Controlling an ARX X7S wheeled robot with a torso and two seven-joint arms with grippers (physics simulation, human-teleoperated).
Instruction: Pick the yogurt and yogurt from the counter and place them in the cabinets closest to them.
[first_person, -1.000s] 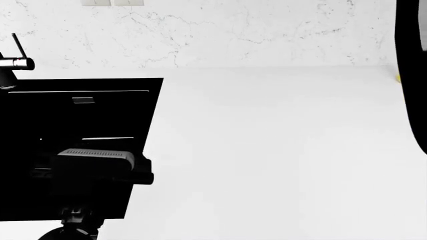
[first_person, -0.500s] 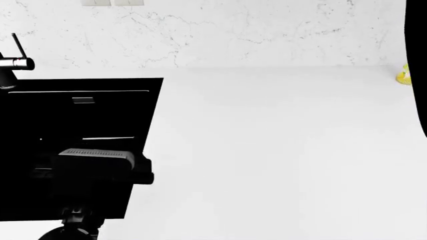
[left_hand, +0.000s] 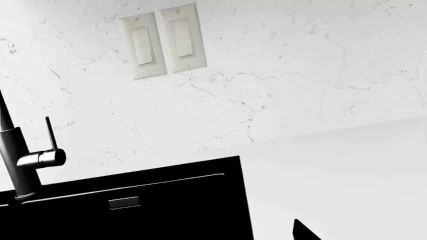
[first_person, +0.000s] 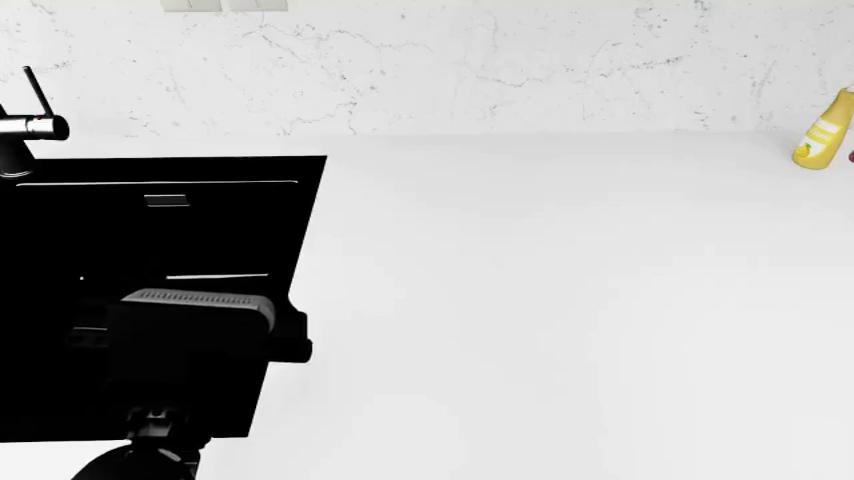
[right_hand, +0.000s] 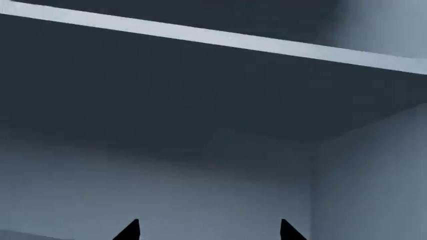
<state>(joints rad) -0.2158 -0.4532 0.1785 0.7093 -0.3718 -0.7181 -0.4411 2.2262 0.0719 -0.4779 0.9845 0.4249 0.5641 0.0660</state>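
Note:
Neither yogurt cup shows in any view. The white counter (first_person: 561, 300) fills the head view, with the black sink (first_person: 160, 230) cut into it at the left. My left gripper hovers over the sink; its grey wrist block (first_person: 200, 322) shows in the head view. In the left wrist view only one dark fingertip (left_hand: 304, 233) shows, set wide to one side, and the other is lost against the black sink. My right gripper (right_hand: 208, 232) is open and empty inside a dark blue-grey cabinet (right_hand: 200, 165), and it is outside the head view.
A tall yellow squeeze bottle (first_person: 822, 130) stands at the counter's far right by the marble wall, with a sliver of something red (first_person: 850, 156) beside it. A black faucet (first_person: 24, 125) stands behind the sink. A pale shelf edge (right_hand: 220, 37) crosses the cabinet.
The dark right arm at the head view's right edge has left the view, uncovering the yellow squeeze bottle. The left wrist has shifted very slightly.

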